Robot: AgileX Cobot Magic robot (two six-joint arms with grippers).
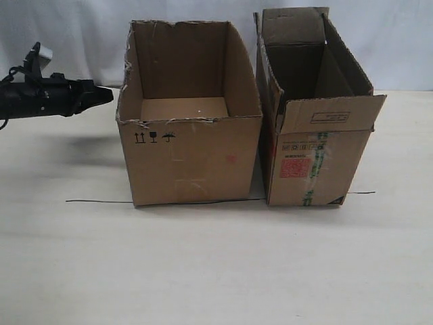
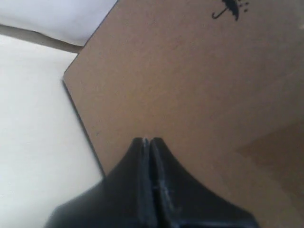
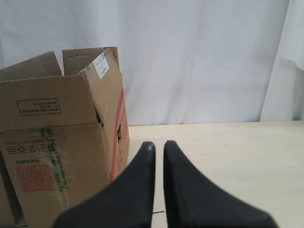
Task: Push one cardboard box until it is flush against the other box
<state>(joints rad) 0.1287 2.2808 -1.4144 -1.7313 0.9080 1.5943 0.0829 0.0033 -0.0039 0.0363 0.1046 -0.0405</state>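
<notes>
The wide cardboard box [image 1: 189, 159] with the ragged rim stands open-topped in the middle, and its printed side takes up most of the left wrist view [image 2: 190, 85]. My left gripper [image 1: 108, 95] is shut and empty, its tip [image 2: 147, 140] pointing at the box's left wall, close to it; whether it touches I cannot tell. The other box [image 1: 318, 159], narrower with flaps and a red label, stands just right of the wide box with a thin gap between them. Beside that box [image 3: 52, 142], the right gripper [image 3: 158, 145] holds nothing and is shut but for a narrow slit. It is outside the exterior view.
A thin black line [image 1: 101, 201] runs across the pale table [image 1: 216, 271] under the fronts of both boxes. A white curtain [image 1: 74, 34] hangs behind the table. Bare tabletop lies in front of the boxes and to the right of the narrow one.
</notes>
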